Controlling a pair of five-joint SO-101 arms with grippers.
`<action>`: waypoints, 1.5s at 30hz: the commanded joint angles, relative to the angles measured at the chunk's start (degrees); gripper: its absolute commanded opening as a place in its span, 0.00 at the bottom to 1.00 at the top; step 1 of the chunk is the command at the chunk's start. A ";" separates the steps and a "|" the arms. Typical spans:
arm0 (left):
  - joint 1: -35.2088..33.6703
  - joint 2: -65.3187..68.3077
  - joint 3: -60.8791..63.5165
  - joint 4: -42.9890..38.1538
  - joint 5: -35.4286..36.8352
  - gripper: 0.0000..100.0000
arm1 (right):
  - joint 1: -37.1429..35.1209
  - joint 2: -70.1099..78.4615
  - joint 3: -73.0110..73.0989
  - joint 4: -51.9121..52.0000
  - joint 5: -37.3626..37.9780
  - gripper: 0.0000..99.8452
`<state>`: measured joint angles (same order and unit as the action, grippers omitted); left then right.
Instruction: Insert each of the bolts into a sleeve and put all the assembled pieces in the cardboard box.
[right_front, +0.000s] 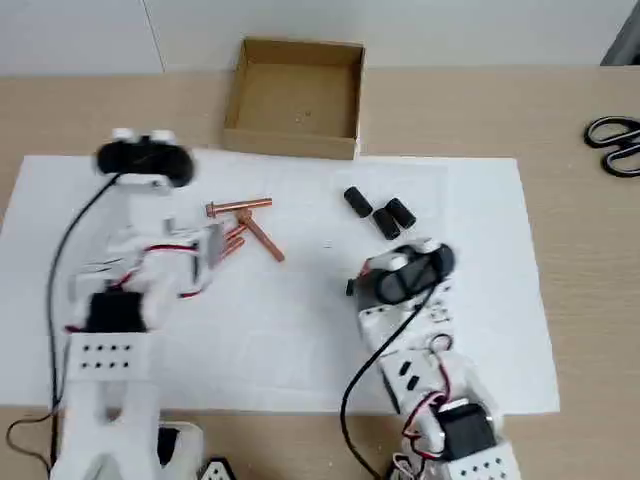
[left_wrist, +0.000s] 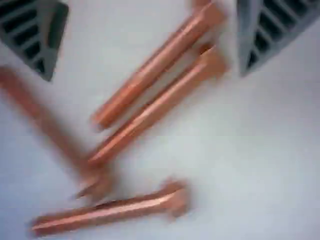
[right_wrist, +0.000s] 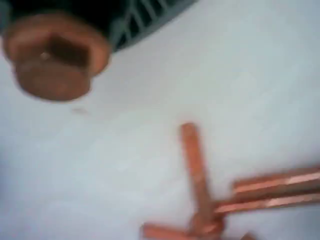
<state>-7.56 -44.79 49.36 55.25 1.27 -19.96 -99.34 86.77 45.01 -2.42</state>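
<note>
Several copper bolts (right_front: 245, 225) lie left of centre on the white sheet (right_front: 300, 340). My left gripper (right_front: 215, 245) hangs open just over them; in the left wrist view two bolts (left_wrist: 160, 90) lie side by side between its grey fingers (left_wrist: 270, 35), with two more bolts (left_wrist: 110, 210) beyond. Three black sleeves (right_front: 380, 212) lie right of centre. Just below them my right gripper (right_front: 352, 287) is shut on a dark sleeve with a copper bolt head (right_wrist: 52, 60) sticking out of it. The cardboard box (right_front: 295, 95) stands open at the back.
Black scissors (right_front: 615, 140) lie at the far right edge of the wooden table. Cables run from both wrist cameras down along the arms. Bare sheet lies between the two arms.
</note>
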 joint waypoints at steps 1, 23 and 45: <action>-5.71 -0.70 -3.03 3.87 -1.85 0.23 | 2.42 6.02 -13.19 0.31 -0.09 0.01; -15.03 -0.70 -2.77 10.64 -2.99 0.23 | 2.68 107.12 -92.31 -27.65 -0.18 0.01; -14.68 -0.62 -2.59 10.64 -2.99 0.23 | 2.68 152.31 -128.18 -31.69 0.00 0.24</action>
<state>-22.42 -44.79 49.36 65.63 -1.19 -17.67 53.80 -37.36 12.75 -2.42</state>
